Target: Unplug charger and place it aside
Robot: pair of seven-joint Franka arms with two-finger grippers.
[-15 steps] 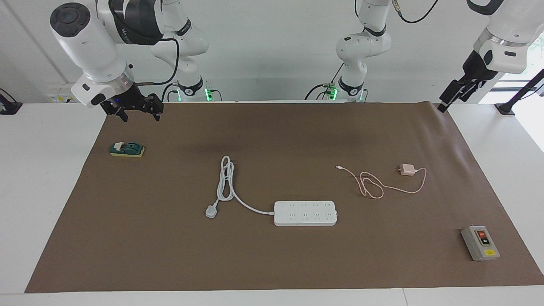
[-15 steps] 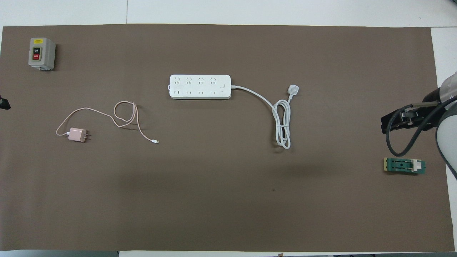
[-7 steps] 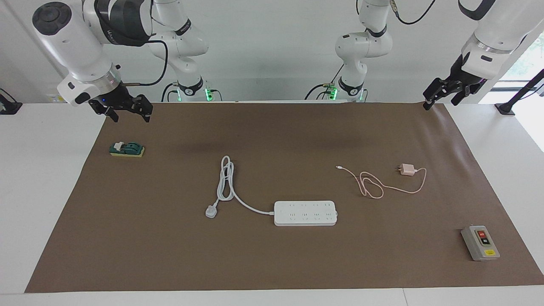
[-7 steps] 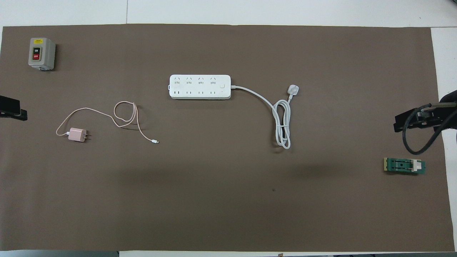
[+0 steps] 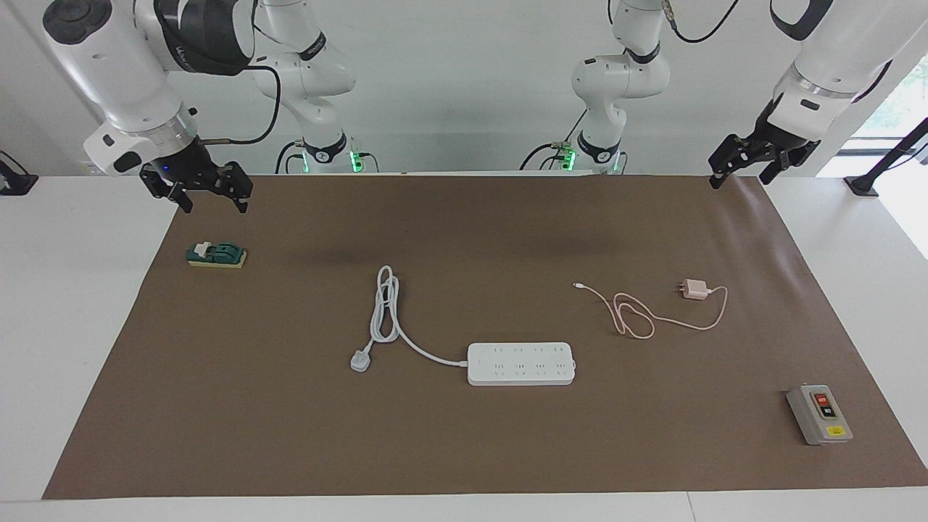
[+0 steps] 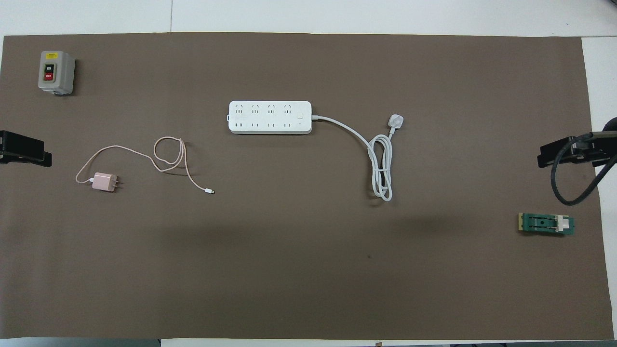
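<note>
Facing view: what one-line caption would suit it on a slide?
Pink charger lies unplugged beside the white power strip while the open left gripper and open right gripper hover over the mat's side edges.

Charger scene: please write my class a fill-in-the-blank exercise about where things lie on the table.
1. The pink charger lies on the mat, plugged into ____.
2. The power strip is coloured ____.
3. The grey switch box sits toward the ____ arm's end.

Missing words: nothing; white; left

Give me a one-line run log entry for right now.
pale pink cube charger: unplugged, on mat, apart from white power strip | left claw: open, raised, empty | right claw: open, raised, empty
</note>
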